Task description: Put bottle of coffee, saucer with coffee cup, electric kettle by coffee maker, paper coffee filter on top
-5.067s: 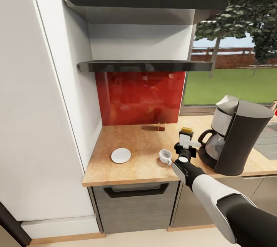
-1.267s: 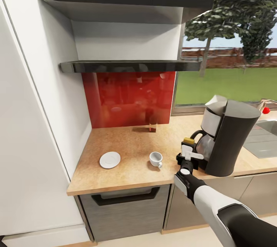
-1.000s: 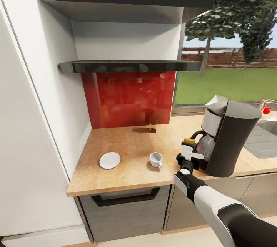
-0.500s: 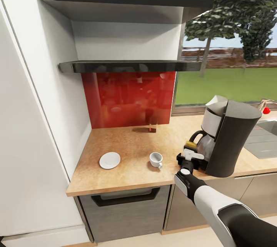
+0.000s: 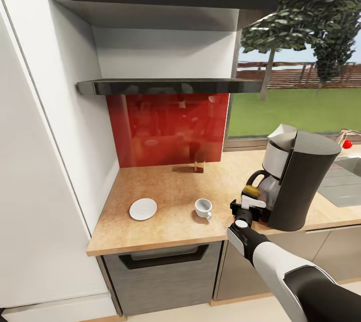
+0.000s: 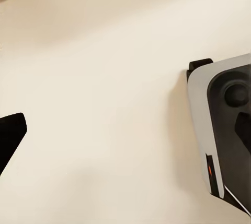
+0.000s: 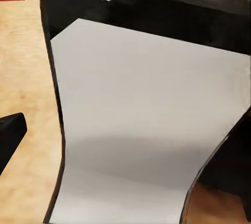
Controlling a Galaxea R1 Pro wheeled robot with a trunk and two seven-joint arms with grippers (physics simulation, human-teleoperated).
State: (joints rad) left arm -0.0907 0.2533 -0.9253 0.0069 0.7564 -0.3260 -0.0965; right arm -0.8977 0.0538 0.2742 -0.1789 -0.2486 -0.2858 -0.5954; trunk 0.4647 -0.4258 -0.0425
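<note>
The dark grey coffee maker (image 5: pixel 301 182) stands at the right of the countertop (image 5: pixel 165 187), with the pale paper coffee filter (image 5: pixel 282 130) on top of it. My right gripper (image 5: pixel 249 197) is open, its fingers around the yellow-topped bottle of coffee. The right wrist view has the bottle very close ahead, with one black finger (image 7: pixel 10 135) at the side. The white saucer (image 5: pixel 143 209) and the white coffee cup (image 5: pixel 203 208) sit apart on the counter. A small brown thing stands by the red backsplash. The electric kettle is out of view.
Two dark shelves (image 5: pixel 165 85) hang above the red backsplash (image 5: pixel 168 129), and a white wall panel (image 5: pixel 50 162) closes off the left. A sink (image 5: pixel 346 182) lies right of the coffee maker. My left gripper's black finger (image 6: pixel 9 136) hangs over pale floor beside my base (image 6: pixel 225 140).
Since five seconds ago the camera has shifted. In the last second the bottle at my right gripper has shifted a little to the right. Cup and saucer have stayed put.
</note>
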